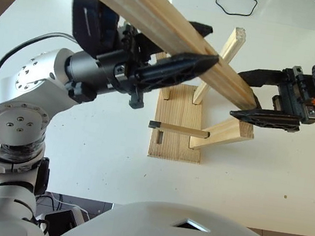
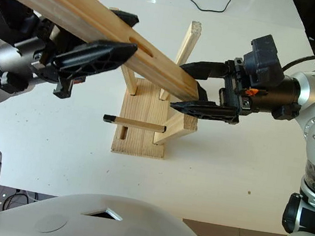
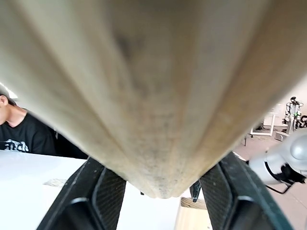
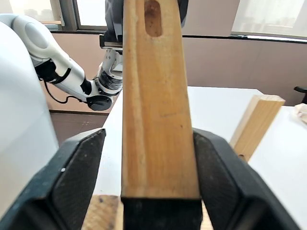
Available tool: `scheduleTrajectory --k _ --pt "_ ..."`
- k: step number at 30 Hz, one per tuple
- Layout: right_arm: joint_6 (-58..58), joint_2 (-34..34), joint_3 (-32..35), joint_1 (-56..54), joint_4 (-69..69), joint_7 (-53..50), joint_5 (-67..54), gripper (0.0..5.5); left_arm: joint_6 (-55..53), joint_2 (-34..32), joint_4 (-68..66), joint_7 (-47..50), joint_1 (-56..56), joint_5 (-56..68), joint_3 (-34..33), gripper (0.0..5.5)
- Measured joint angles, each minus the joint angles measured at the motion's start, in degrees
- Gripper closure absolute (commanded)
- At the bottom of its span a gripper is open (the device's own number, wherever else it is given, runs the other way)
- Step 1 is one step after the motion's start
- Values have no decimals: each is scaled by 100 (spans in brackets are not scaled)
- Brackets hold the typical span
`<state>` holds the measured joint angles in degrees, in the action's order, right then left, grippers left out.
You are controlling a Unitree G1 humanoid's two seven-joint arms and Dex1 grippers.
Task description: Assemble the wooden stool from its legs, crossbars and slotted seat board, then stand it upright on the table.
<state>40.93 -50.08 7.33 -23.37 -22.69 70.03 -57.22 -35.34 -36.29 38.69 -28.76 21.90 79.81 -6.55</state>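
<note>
I hold one long wooden leg [image 1: 160, 20] in the air with my left arm, slanting across and above the seat board [image 1: 168, 146]. My left gripper [image 1: 210, 43] clamps it partway along, and its black fingers [image 3: 98, 196] press on opposite sides of the wood. My right gripper [image 2: 178, 85] stands part open around the lower end of the same leg, with a gap between the left pad [image 4: 79, 177] and the wood. An oval slot [image 4: 152, 19] shows in the face of the leg, farther up from my right fingers.

The seat board lies flat on the white table [image 1: 82, 142], beneath the held leg and not touching it. A tilted leg [image 1: 230, 49] rises from the board's far side. A second leg [image 1: 226, 134] leans at the board's right edge, just below my right gripper. A thin crossbar [image 1: 176, 128] sticks out sideways from this second leg and reaches over the board; its dark-tipped end hangs free. A black cable [image 1: 236, 5] curls at the far edge of the table.
</note>
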Motion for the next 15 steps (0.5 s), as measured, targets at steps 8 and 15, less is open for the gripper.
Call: scheduleTrajectory --k 8,15 --pt "-141 123 113 -51 433 -284 290 244 36 64 -284 236 373 171 -371 346" --pt "-274 357 51 -51 567 -455 551 244 23 46 -483 249 493 353 -548 346"
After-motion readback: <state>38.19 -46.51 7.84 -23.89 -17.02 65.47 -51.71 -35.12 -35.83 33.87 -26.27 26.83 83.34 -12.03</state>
